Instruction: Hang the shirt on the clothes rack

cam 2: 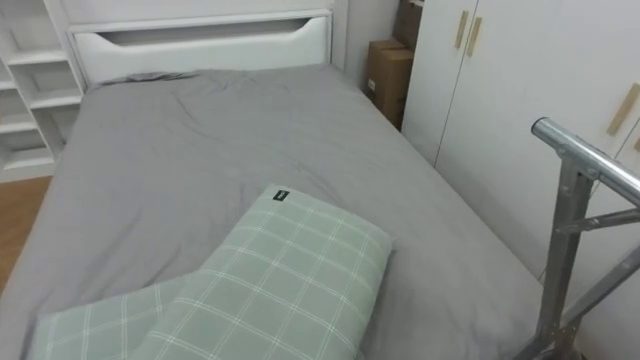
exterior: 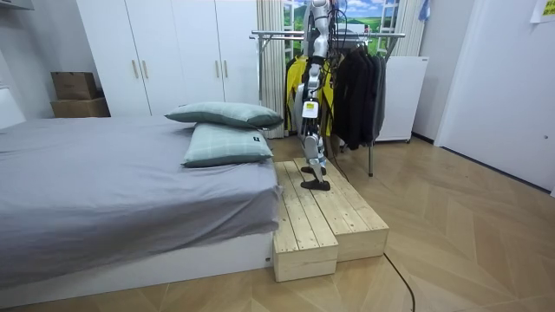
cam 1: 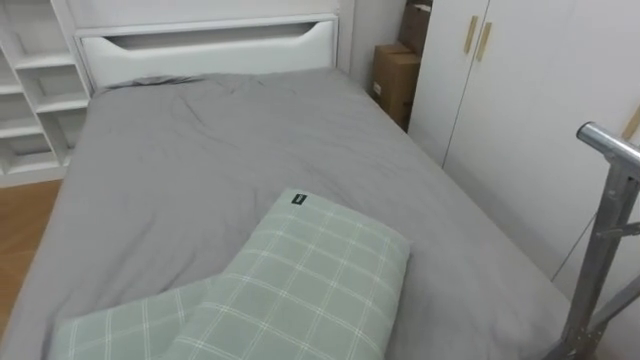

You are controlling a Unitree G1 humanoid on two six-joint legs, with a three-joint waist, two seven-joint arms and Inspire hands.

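Two green checked pillows [cam 1: 310, 275] are lying at the near end of the bed [cam 1: 200, 160], one partly resting on the other. The bed is wearing a grey sheet with soft wrinkles, and its white headboard [cam 1: 200, 45] is standing at the far end. White shelves [cam 1: 35, 90] are standing beside the headboard on the robot's left. Brown cardboard boxes [cam 1: 395, 80] are sitting in the corner on its right, next to a tall white wardrobe [cam 1: 520, 110] with gold handles. A shiny metal bar [cam 1: 606, 143] is poking in on the robot's right, close to it. From where I am watching, the robot is standing up straight on a low wooden platform [exterior: 329, 217] that is sitting up against the bed, near the pillows. Its head is looking down at the bed. The clothes [exterior: 355, 87] are hanging on a clothes rack [exterior: 277, 35] on the far side of the robot from me. Dark ones are bunching together toward the room view's right, and yellow clothes [exterior: 295, 87] are showing around the robot's body. Its left hand [exterior: 308, 111] is hanging down by its side, in front of the yellow clothes. It is too small from here for me to tell if it is apart, together or clamped on anything.
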